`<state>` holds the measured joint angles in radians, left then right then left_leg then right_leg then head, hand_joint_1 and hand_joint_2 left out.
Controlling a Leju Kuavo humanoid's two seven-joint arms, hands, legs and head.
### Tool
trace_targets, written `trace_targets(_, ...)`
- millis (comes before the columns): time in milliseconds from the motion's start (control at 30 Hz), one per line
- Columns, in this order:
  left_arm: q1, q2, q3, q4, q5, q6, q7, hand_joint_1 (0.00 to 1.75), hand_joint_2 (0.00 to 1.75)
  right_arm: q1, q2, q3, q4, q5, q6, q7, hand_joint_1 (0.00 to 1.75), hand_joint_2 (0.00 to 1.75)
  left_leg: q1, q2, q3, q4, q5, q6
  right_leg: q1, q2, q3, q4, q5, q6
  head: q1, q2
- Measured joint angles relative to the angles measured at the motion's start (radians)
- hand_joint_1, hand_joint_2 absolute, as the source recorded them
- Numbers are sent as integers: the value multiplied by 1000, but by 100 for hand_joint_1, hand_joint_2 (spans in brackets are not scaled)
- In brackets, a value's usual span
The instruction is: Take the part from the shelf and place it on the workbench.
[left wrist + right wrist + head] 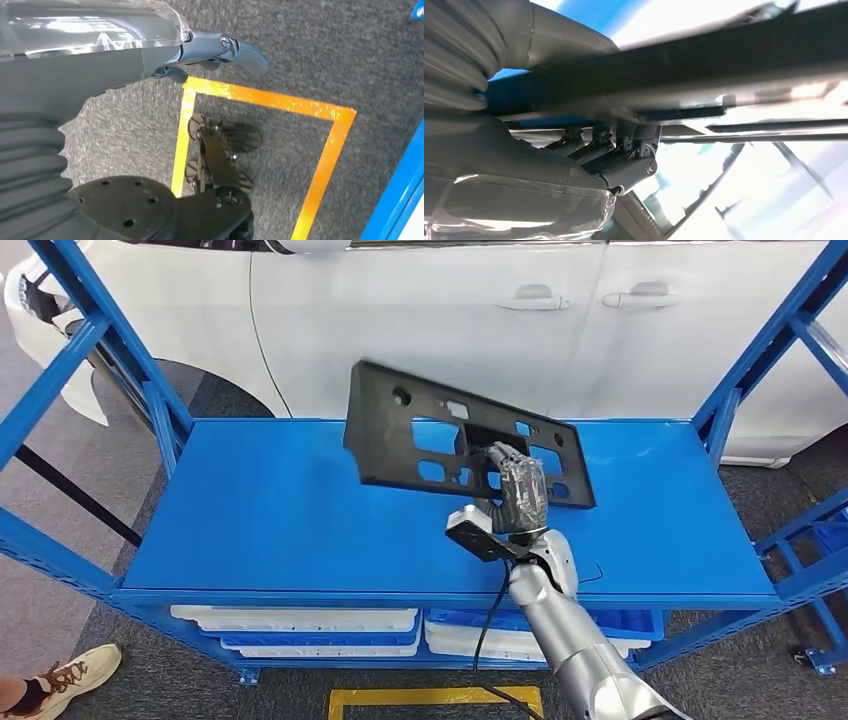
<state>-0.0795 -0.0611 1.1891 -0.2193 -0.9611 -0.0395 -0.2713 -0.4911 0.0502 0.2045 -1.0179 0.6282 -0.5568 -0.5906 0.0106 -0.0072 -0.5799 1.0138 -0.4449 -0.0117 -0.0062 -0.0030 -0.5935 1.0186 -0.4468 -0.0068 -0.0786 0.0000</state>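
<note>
Right robot hand (520, 495) around black part's (420, 425) middle

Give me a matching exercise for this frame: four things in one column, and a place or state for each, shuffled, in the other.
Things
1. black plastic part
2. left hand
3. white trays
4. white car

Places or states
A. hanging over the grey carpet and yellow floor tape, holding nothing
B. parked beyond the blue shelf
C. gripped by the right hand, tilted up above the shelf top
D. stacked on the lower level, under the shelf top

Pairs: 1-C, 2-A, 3-D, 4-B
</note>
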Motion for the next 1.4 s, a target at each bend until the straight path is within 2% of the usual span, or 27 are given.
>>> trace_targets(67, 1, 3, 0, 0, 0, -22, -21, 0, 175, 36, 0, 19, -177, -220, 75, -69, 175, 175, 1, 1, -20, 50, -37, -11, -4, 0, 3, -5, 2, -12, 0, 0)
trace_targets(167, -2, 6, 3, 0, 12, -46, -58, 0, 175, 74, -18, 74, -480, -499, 232, -103, 175, 175, 3, 2, -106, 242, -131, -22, -2, 1, 3, -4, 0, -22, 0, 0)
trace_targets(200, -3, 6, 6, 0, 16, -50, -68, 0, 175, 81, -25, 95, -576, -558, 296, -105, 175, 175, 3, 2, -123, 280, -138, -22, -1, 2, 4, -3, -2, -24, 0, 0)
trace_targets(233, -3, 6, 8, 0, 20, -53, -76, 0, 175, 86, -29, 112, -660, -595, 351, -107, 175, 175, 3, 2, -123, 281, -125, -21, 0, 3, 6, -3, -5, -25, 0, 0)
trace_targets(300, -4, 6, 11, 0, 22, -56, -86, 0, 175, 94, -32, 140, -792, -628, 417, -110, 175, 175, 0, 2, -73, 174, -50, -9, 4, 4, 17, -2, -11, -25, 0, 0)
trace_targets(367, -6, 7, 13, 0, 25, -58, -94, 0, 175, 99, -35, 157, -884, -662, 472, -112, 175, 175, -6, 2, -14, 51, -1, 8, 9, 4, 23, -1, -16, -20, 0, 0)
trace_targets(400, -7, 8, 14, 0, 28, -58, -97, 0, 175, 103, -36, 161, -920, -697, 520, -111, 175, 175, -10, 2, 1, 18, 5, 14, 10, 3, 23, 0, -16, -16, 0, 0)
trace_targets(467, -7, 8, 18, 0, 35, -51, -100, 0, 175, 115, -36, 167, -964, -784, 650, -102, 175, 175, -12, 1, 8, -3, 3, 19, 9, 3, 19, -1, -11, -6, 0, 0)
trace_targets(533, -8, 7, 23, 0, 39, -40, -99, 0, 175, 128, -37, 176, -976, -859, 764, -79, 175, 175, -7, 4, 10, -15, 13, 26, 9, 3, 16, 7, -23, 4, 0, 0)
trace_targets(600, -11, 6, 28, 0, 40, -29, -94, 0, 175, 134, -37, 187, -975, -900, 826, -55, 175, 175, -1, 7, 7, -27, 24, 35, 6, 4, -11, 78, -82, 14, 0, 0)
trace_targets(667, -13, 6, 34, 0, 41, -21, -86, 0, 175, 141, -38, 193, -968, -918, 848, -35, 175, 175, -1, 7, -5, -26, 31, 40, 0, 4, -58, 200, -153, 23, 0, 0)
trace_targets(700, -13, 6, 35, 0, 41, -18, -82, 0, 175, 144, -38, 195, -963, -923, 853, -26, 175, 175, -1, 7, -12, -24, 35, 39, -5, 4, -71, 243, -169, 28, 0, 0)
trace_targets(733, -13, 6, 37, 0, 41, -16, -77, 0, 175, 147, -38, 196, -959, -928, 858, -19, 175, 175, 0, 7, -19, -21, 39, 37, -9, 3, -70, 254, -165, 32, 0, 0)
trace_targets(767, -13, 6, 37, 0, 40, -15, -73, 0, 175, 148, -39, 197, -956, -931, 863, -14, 175, 175, 1, 7, -27, -17, 42, 34, -14, 3, -50, 228, -146, 36, 0, 0)
trace_targets(833, -12, 6, 37, 0, 37, -14, -68, 0, 175, 151, -39, 199, -952, -938, 874, -9, 175, 175, 3, 6, -43, -4, 48, 27, -21, 3, 26, 103, -98, 40, 0, 0)
trace_targets(900, -12, 8, 37, 0, 33, -13, -64, 0, 175, 160, -39, 199, -950, -944, 883, -6, 175, 175, 3, 4, -54, 6, 54, 14, -19, 7, 70, 21, -71, 34, 0, 0)
trace_targets(1000, -10, 9, 37, 0, 22, -9, -57, 0, 175, 181, -40, 201, -941, -952, 895, -5, 175, 175, 2, 1, -62, 5, 70, -8, -13, 10, 60, 12, -59, 11, 0, 0)
trace_targets(1033, -9, 10, 37, 0, 18, -8, -55, 0, 175, 187, -40, 203, -935, -952, 898, -7, 175, 175, 3, 1, -68, 8, 65, -14, -14, 9, 53, 10, -51, 2, 0, 0)
trace_targets(1067, -7, 11, 37, 0, 14, -7, -54, 0, 175, 193, -40, 206, -929, -950, 900, -11, 175, 175, 5, 1, -78, 26, 43, -19, -15, 8, 44, 8, -41, -6, 0, 0)
trace_targets(1100, -6, 12, 37, 0, 11, -6, -53, 0, 175, 200, -41, 209, -922, -946, 901, -21, 175, 175, 7, 2, -92, 60, 7, -23, -16, 6, 34, 6, -31, -12, 0, 0)
trace_targets(1167, -6, 12, 37, 0, 11, -2, -49, 0, 175, 221, -42, 217, -906, -935, 909, -51, 175, 175, 8, 3, -131, 186, -91, -29, -13, 3, 11, 6, -13, -19, 0, 0)
trace_targets(1200, -5, 13, 37, 0, 13, 1, -47, 0, 175, 234, -44, 222, -896, -929, 915, -67, 175, 175, 9, 3, -143, 248, -122, -30, -10, 1, -1, 7, -4, -21, 0, 0)
trace_targets(1233, -5, 13, 37, 0, 16, 5, -46, 0, 175, 247, -47, 226, -885, -924, 924, -80, 175, 175, 8, 3, -144, 288, -133, -31, -7, 0, -13, 7, 5, -21, 0, 0)
trace_targets(1267, -4, 12, 37, 0, 21, 8, -45, 0, 175, 256, -49, 230, -876, -920, 935, -88, 175, 175, 8, 3, -124, 289, -121, -28, -5, -1, -26, 8, 14, -21, 0, 0)
trace_targets(1300, -3, 12, 38, 0, 25, 11, -44, 0, 175, 263, -50, 234, -868, -915, 946, -94, 175, 175, 8, 3, -86, 252, -97, -23, -2, -1, -37, 8, 24, -21, 0, 0)
trace_targets(1333, -3, 11, 39, 0, 28, 13, -43, 0, 175, 267, -51, 235, -863, -911, 957, -99, 175, 175, 6, 3, -32, 186, -75, -16, 0, 0, -46, 9, 32, -20, 0, 0)
trace_targets(1400, -5, 9, 41, 0, 31, 17, -41, 0, 175, 272, -51, 235, -855, -903, 969, -103, 175, 175, -1, 2, 69, 44, -67, -1, 3, 0, -57, 8, 48, -13, 0, 0)
